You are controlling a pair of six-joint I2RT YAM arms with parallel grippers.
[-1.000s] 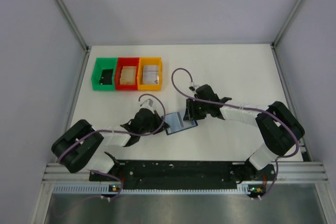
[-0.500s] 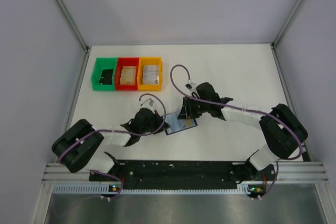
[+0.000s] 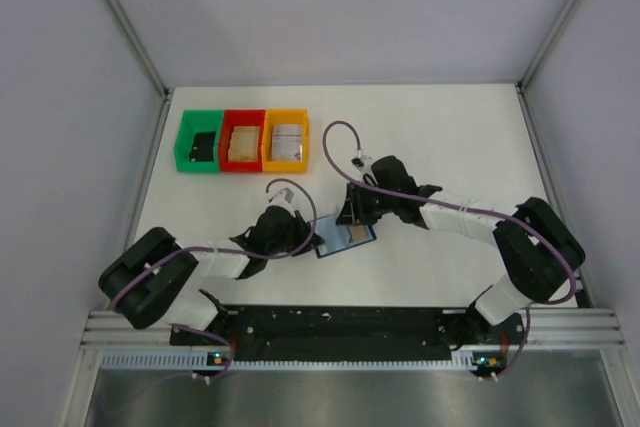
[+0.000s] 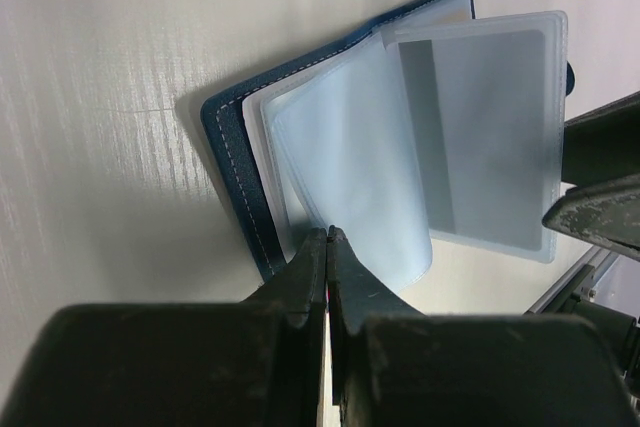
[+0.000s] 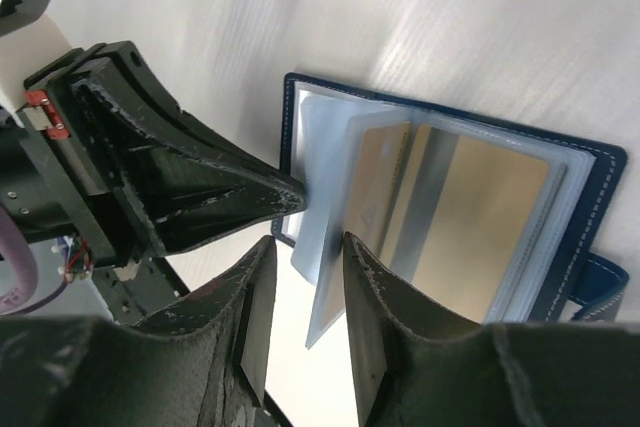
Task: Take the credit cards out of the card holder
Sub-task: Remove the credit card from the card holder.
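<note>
- Left wrist view: the left gripper (image 4: 328, 237) is being shown at the bottom centre of the frame, with its two fingers pressed flat together.
- Its tip is being set against the lower edge of the card holder (image 4: 235, 162), just where the clear sleeves (image 4: 350, 167) are curling over. Whether a sleeve edge is being pinched cannot be told.
- The right gripper (image 5: 308, 247) is being held with its fingers apart at the lower middle of the right wrist frame. The lower corner of one sleeve is being kept in the gap between them.
- That same sleeve is being lifted away from the stack, as seen at the upper right of the left wrist frame, and a grey card shape is being shown inside it.
- The credit cards (image 5: 490, 222) are being kept inside the sleeves. Tan-gold faces are being seen through the plastic, right of centre in the right wrist frame.
- The card holder is being spread open on the white table (image 3: 450, 127), at the middle of the top external frame, between the two gripper tips.
- A green bin (image 3: 197, 144), a red bin (image 3: 241, 140) and an orange bin (image 3: 285, 139) are being shown side by side at the upper left of that frame, well apart from the holder.
</note>
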